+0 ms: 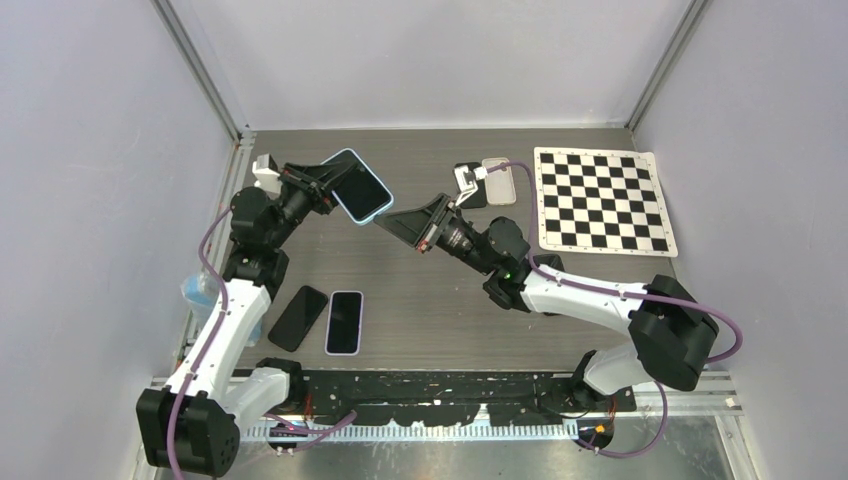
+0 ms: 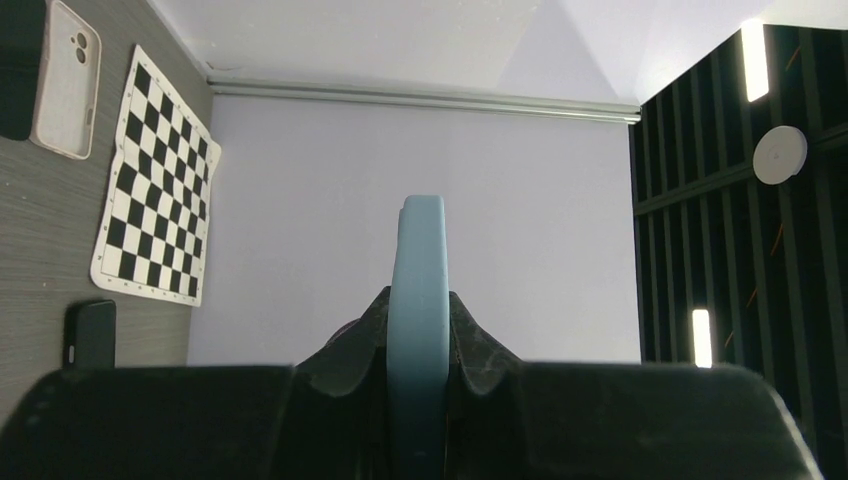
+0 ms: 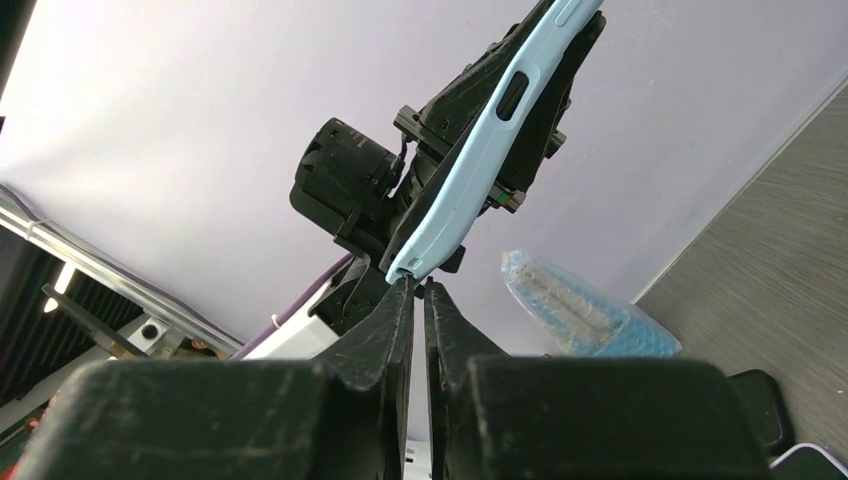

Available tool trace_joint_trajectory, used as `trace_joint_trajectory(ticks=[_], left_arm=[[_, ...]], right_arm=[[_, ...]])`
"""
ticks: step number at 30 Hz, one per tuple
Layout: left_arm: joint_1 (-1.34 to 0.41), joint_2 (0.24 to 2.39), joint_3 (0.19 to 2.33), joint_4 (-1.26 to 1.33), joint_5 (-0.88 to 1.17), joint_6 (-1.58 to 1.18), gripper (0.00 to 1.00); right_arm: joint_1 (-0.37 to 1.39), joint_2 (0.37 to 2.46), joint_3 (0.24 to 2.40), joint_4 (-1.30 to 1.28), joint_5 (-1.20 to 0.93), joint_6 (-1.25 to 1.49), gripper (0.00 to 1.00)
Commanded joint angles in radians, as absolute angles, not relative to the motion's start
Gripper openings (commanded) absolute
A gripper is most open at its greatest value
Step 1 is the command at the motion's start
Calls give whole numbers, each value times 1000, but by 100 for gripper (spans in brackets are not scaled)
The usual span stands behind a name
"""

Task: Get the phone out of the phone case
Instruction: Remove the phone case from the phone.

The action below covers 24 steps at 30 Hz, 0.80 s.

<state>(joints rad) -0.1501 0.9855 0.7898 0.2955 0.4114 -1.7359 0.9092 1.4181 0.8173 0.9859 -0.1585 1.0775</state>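
Ideally, with the phone (image 1: 357,186) held aloft over the table (image 1: 440,320), clamped edgewise in the left gripper (image 1: 328,188), the phone case (image 3: 468,175) should be peeled away at its lower corner, where the right gripper (image 3: 418,285) is drawn nearly together, any pinch on the lip being indiscernible.

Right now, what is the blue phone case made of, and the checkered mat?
The blue phone case looks like soft matte rubber or silicone: dull surface, rounded edges, no glare. The checkered mat seems a thin printed sheet, maybe paper or vinyl, lying flat; I cannot tell which.
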Motion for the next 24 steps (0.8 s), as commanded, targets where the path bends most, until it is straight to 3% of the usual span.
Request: trace_joint_trajectory(ticks=[1, 5, 8, 16, 24], left_arm=[[-153, 947, 809, 420, 468, -1798, 0], [-152, 947, 810, 429, 478, -1790, 0], [-154, 949, 810, 434, 484, -1781, 0], [-154, 955, 835, 434, 500, -1775, 0], [-152, 939, 848, 454, 489, -1840, 0]], right_arm=[[899, 1403, 857, 1005, -82, 1112, 17], [896, 1407, 862, 1006, -73, 1148, 28], [895, 1410, 869, 984, -50, 1179, 30], [893, 1431, 952, 609, 58, 1196, 6], [889, 1522, 986, 324, 205, 1157, 1]])
